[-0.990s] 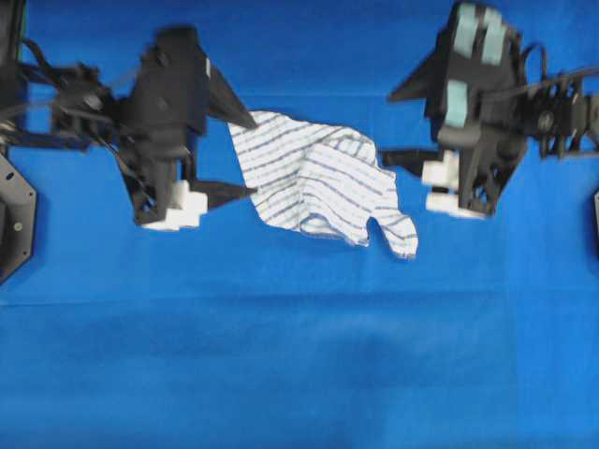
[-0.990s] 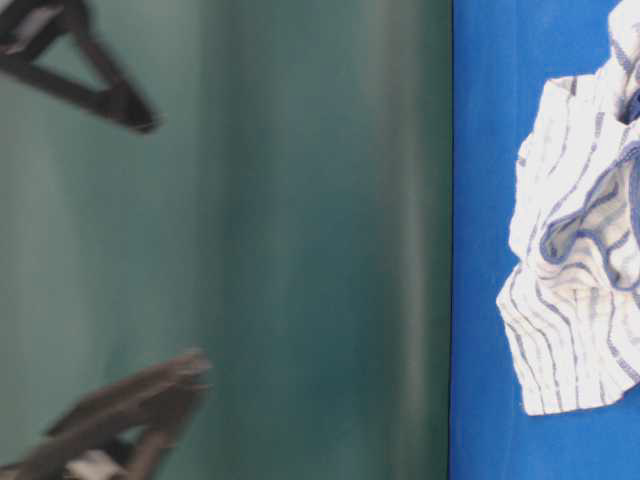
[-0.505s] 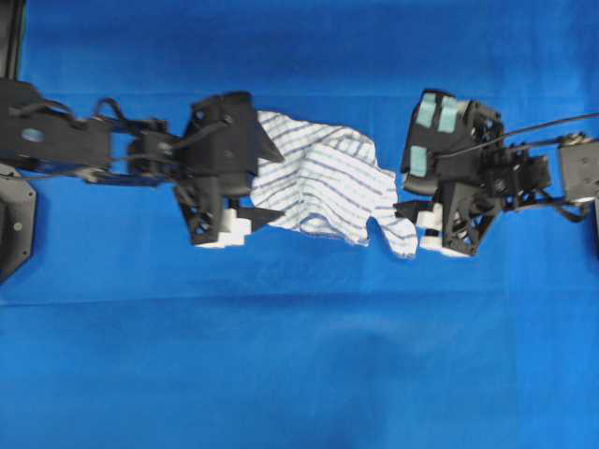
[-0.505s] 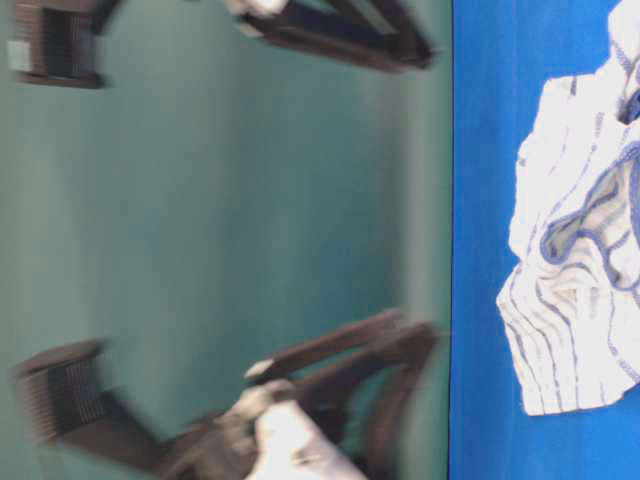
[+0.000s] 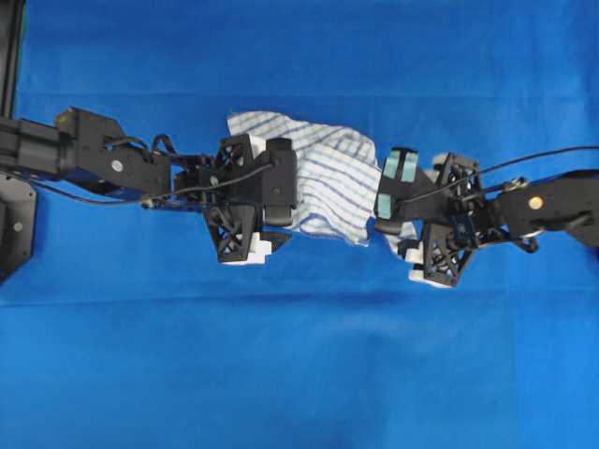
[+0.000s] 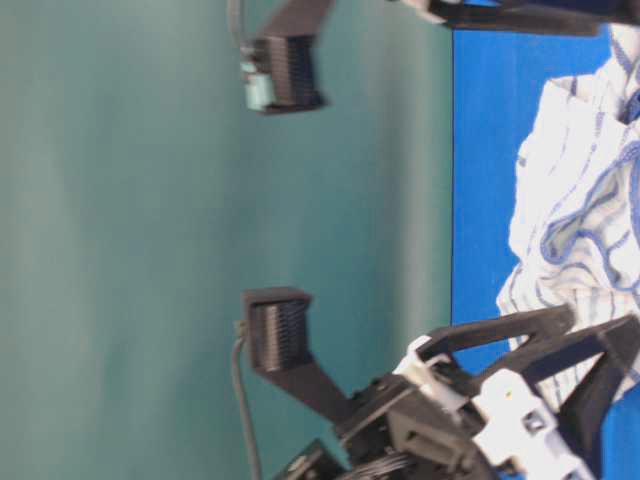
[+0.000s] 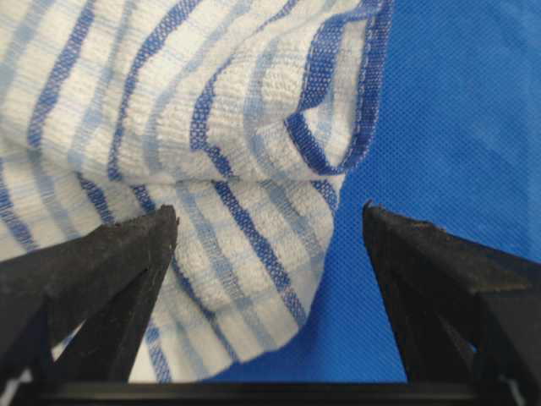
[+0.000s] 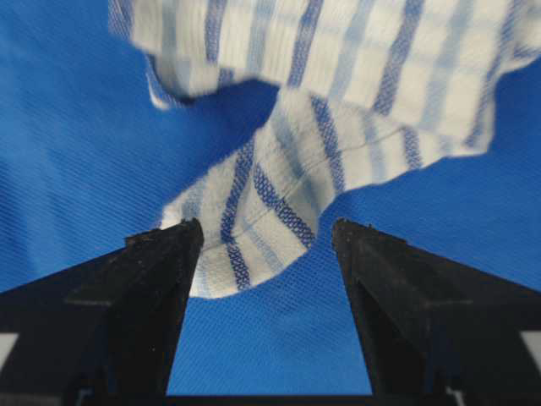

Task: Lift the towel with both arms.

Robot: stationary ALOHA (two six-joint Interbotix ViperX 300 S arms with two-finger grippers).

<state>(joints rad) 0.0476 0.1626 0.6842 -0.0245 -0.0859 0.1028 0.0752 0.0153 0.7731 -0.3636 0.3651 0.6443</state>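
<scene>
Blue cloth (image 5: pixel 299 374) covers the whole bench, and the towel (image 5: pixel 328 173) lies crumpled on it at the centre of my overhead view, toward the far side. I see the left gripper (image 7: pixel 269 222) at the towel's left edge, its fingers (image 7: pixel 101 262) spread wide. In the left wrist view, a folded, hemmed corner of the striped fabric sits between them and partly behind the left finger; the right finger stands over bare blue cloth. I see no pinch on the fabric.

I see the right gripper (image 8: pixel 267 233) at the towel's right edge, its fingers (image 8: pixel 152 279) also spread wide. A narrow striped flap of the towel reaches toward the gap between the tips, nearer the left finger. Whether that flap touches the finger, I cannot tell. Both arms extend inward from the left and right sides of the overhead view, with the towel between them.
</scene>
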